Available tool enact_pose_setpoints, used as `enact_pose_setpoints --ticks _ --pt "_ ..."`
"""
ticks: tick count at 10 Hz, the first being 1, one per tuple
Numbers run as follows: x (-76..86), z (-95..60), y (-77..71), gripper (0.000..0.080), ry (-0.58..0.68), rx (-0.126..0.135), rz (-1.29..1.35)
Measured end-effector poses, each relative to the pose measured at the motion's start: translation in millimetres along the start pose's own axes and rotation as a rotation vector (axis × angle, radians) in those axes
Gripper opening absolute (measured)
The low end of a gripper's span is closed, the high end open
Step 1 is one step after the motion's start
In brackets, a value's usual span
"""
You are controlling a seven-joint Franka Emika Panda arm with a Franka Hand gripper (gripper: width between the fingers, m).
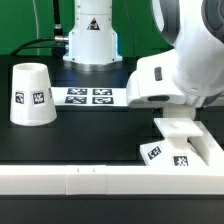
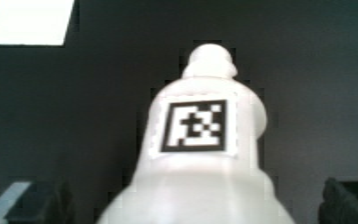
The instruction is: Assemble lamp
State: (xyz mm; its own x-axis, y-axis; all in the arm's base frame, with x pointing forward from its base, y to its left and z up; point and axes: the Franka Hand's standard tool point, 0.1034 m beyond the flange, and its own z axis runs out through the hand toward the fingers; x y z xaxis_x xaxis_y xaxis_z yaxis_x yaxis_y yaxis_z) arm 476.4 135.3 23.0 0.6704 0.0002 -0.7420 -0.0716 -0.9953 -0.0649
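Bulb fills middle of wrist view, tag facing camera, neck pointing away from lens. It sits between fingers. Fingers apart, with dark gap on each side of bulb; apparently no contact, though edges are blurred. Exterior view: arm covers right of frame and hides fingers. Shade stands at left on desk, wide end down. Marker board lies at centre. Base sits lower right, just behind rail running along bottom.

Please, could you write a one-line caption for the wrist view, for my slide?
White tagged bulb between the fingers of the open end effector, a gap on each side.
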Motion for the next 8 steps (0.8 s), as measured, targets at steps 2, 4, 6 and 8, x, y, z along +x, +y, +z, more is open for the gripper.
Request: enact_pose_setpoints --ticks 2,4,6,8 --pt "4.9 5.1 -0.2 0.0699 0.017 0.001 0.0" --pt "8.0 10.7 1.8 0.0699 0.027 0.002 0.003" --pt "9.0 11.5 4.4 0.0571 0.026 0.004 0.007" --pt "9.0 11.3 4.4 0.0571 0.027 0.004 0.007"
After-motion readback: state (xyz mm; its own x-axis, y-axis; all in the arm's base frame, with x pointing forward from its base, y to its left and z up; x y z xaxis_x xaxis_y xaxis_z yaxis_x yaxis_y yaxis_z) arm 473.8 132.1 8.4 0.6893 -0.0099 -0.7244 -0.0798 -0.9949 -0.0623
